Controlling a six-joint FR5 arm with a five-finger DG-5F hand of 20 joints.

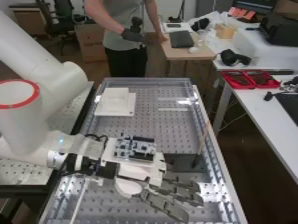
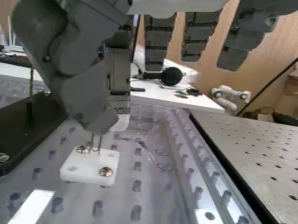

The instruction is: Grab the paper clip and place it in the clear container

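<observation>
Over the near half of the metal tray, the hand (image 1: 174,192) hangs low. In the wrist view the hand (image 2: 80,92) has its thumb and one bent finger close together, tips at the top of a thin wire, the paper clip (image 2: 100,142). The clip stands upright at a small white block (image 2: 93,172) with screws; its upper end is hidden by the thumb tip. The other fingers are straight. Beside the block, faint transparent outlines, seemingly the clear container (image 2: 161,151), lie on the perforated floor.
The tray (image 1: 231,197) has raised edges. A dark block (image 2: 23,132) with an upright stick stands near the white block. White plates (image 1: 114,102) lie at the tray's far end. A side table (image 1: 266,117) holds red bins (image 1: 247,80).
</observation>
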